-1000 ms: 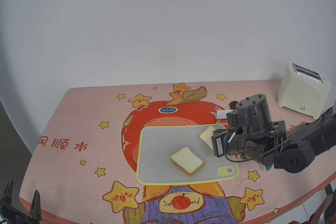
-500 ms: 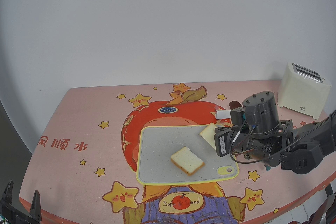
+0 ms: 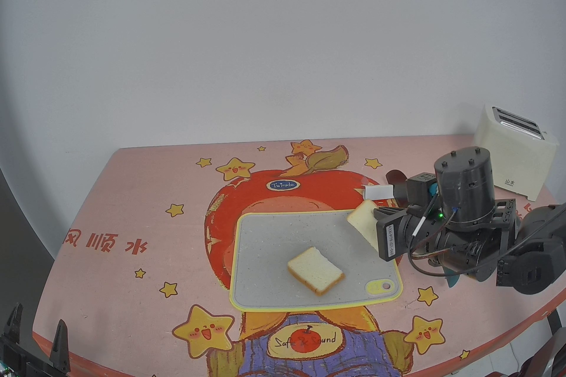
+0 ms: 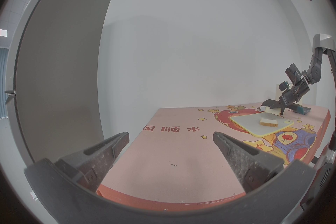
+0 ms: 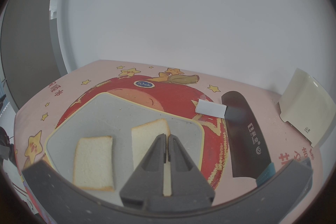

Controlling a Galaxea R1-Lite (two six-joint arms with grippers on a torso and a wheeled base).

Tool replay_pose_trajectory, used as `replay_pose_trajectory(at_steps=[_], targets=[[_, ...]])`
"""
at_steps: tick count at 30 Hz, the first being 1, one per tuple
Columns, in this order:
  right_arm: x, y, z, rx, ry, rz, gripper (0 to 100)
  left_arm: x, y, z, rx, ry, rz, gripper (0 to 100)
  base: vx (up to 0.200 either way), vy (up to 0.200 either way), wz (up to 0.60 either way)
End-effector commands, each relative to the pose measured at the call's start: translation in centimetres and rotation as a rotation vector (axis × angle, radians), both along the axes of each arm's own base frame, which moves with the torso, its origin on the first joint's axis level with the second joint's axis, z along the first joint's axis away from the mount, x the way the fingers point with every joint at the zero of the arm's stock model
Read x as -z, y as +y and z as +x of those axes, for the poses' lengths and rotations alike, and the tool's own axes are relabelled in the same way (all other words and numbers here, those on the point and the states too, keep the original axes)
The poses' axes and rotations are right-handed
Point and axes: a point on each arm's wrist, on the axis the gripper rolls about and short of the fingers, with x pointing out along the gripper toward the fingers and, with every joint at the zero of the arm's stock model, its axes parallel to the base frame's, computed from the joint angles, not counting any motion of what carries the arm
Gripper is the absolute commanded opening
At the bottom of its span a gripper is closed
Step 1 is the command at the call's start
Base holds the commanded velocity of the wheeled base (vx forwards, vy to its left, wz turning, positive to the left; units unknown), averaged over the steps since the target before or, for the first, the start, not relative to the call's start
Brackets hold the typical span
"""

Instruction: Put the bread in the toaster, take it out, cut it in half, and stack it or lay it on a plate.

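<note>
At the right edge of the cutting board point(image 3: 265, 242), head view: right gripper point(image 3: 382, 228) pinches a bread slice point(image 3: 362, 217); second slice point(image 3: 315, 270) lies flat mid-board; toaster point(image 3: 516, 157) stands beyond; left wrist view: left gripper point(image 4: 170, 137) gapes wide, empty; right wrist view: jaws narrow on its rim; likely light, soft, crushable; hold gently by the crust.

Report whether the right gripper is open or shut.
The right gripper is shut on a bread slice: its fingers press together on the slice's edge.
</note>
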Motion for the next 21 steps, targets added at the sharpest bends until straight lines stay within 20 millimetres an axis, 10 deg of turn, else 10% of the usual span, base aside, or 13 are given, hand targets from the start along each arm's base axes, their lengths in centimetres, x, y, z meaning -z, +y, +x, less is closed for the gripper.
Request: replay_pose_trajectory(at_steps=[1,21], targets=[[-0.3,-0.3,-0.2,0.003,-0.008,0.009,0,0.4,0.0,0.1,0.0,0.017,0.0,100,0.0,0.0,0.0],[-2.7,-2.3,-2.9,-0.023,-0.051,0.105,0,0.4,0.0,0.1,0.0,0.017,0.0,100,0.0,0.0,0.0]])
